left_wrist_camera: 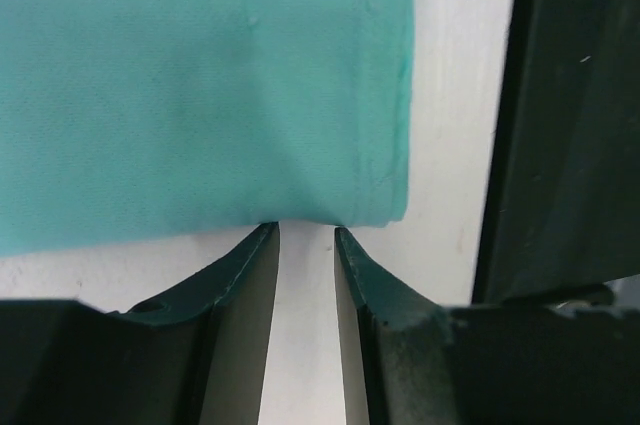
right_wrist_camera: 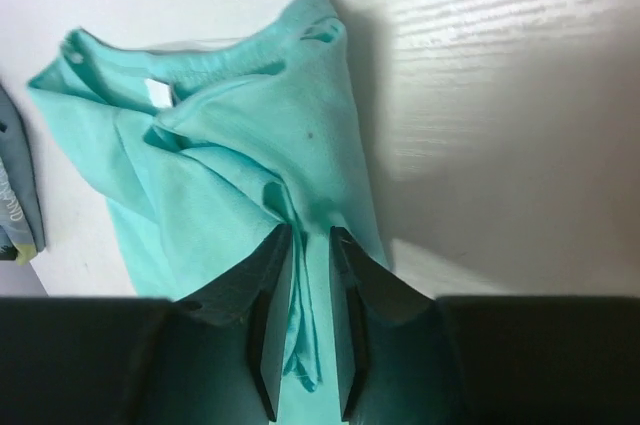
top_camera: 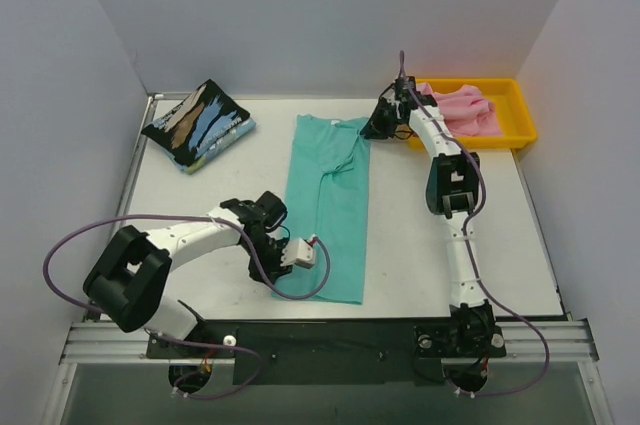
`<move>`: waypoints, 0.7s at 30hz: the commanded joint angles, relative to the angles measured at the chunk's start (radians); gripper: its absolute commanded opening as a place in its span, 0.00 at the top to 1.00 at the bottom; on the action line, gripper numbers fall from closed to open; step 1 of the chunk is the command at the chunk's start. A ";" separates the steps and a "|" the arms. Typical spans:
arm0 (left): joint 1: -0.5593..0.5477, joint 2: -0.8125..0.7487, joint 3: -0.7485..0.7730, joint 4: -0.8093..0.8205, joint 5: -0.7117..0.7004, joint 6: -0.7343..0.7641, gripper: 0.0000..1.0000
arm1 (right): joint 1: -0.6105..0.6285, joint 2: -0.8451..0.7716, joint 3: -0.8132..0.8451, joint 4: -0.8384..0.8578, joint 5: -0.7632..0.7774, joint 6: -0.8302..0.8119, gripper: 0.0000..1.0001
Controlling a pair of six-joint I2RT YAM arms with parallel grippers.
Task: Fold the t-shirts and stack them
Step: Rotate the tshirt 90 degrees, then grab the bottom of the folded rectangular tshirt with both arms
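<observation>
From above, the teal shirt lies folded into a long strip down the middle of the table, collar at the far end. The black streaked shirt sits folded at the far left corner, well apart from it. The pink shirt is bunched in the yellow tray at the far right. The left gripper is at the strip's near left edge, and the right gripper is at its far right corner, beside the collar.

On the left wrist camera, the fingers are slightly apart with bare table between them, their tips right at the shirt's hem near a corner.

On the right wrist camera, the fingers are close together over rumpled cloth below the collar and are opening, holding none of it.
</observation>
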 commanded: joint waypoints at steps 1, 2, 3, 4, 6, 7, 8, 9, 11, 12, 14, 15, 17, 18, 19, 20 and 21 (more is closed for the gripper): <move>-0.027 0.002 0.089 -0.090 0.100 -0.117 0.60 | -0.006 -0.191 -0.040 0.110 -0.014 -0.045 0.76; -0.004 -0.014 0.086 -0.125 0.088 -0.093 0.60 | -0.003 -0.270 -0.106 0.109 -0.010 -0.069 0.73; 0.011 -0.030 0.075 -0.154 0.074 -0.061 0.59 | 0.003 -0.317 -0.140 0.106 -0.004 -0.113 0.69; 0.055 -0.063 0.069 -0.211 0.067 0.005 0.58 | 0.006 -0.397 -0.220 0.090 0.019 -0.134 0.68; 0.127 -0.125 0.055 -0.277 0.048 0.134 0.53 | 0.030 -0.534 -0.327 0.034 0.067 -0.195 0.62; 0.155 -0.145 0.058 -0.291 0.047 0.212 0.48 | 0.038 -0.609 -0.402 -0.021 0.088 -0.221 0.59; 0.187 -0.184 0.062 -0.305 0.053 0.269 0.41 | 0.057 -0.659 -0.442 -0.043 0.117 -0.229 0.57; 0.200 -0.205 0.059 -0.303 0.068 0.374 0.39 | 0.066 -0.740 -0.553 -0.077 0.125 -0.237 0.55; 0.202 -0.271 0.036 -0.263 0.103 0.531 0.31 | 0.104 -0.888 -0.766 -0.104 0.147 -0.226 0.49; 0.197 -0.304 0.007 -0.221 0.120 0.562 0.27 | 0.132 -0.930 -0.827 -0.111 0.156 -0.214 0.48; 0.171 -0.366 -0.048 -0.132 0.183 0.641 0.21 | 0.187 -1.045 -1.011 -0.137 0.179 -0.168 0.45; 0.156 -0.404 -0.069 -0.096 0.203 0.695 0.20 | 0.202 -1.116 -1.130 -0.153 0.190 -0.151 0.44; 0.088 -0.455 -0.133 -0.028 0.199 0.727 0.18 | 0.250 -1.205 -1.297 -0.157 0.193 -0.083 0.44; 0.047 -0.466 -0.179 -0.001 0.188 0.730 0.17 | 0.283 -1.237 -1.357 -0.154 0.190 -0.030 0.44; 0.027 -0.481 -0.196 0.040 0.173 0.719 0.17 | 0.300 -1.288 -1.440 -0.146 0.197 -0.002 0.44; -0.001 -0.484 -0.227 0.056 0.166 0.714 0.17 | 0.346 -1.312 -1.486 -0.135 0.200 0.054 0.44; -0.013 -0.481 -0.239 0.080 0.168 0.701 0.18 | 0.372 -1.355 -1.552 -0.109 0.202 0.084 0.45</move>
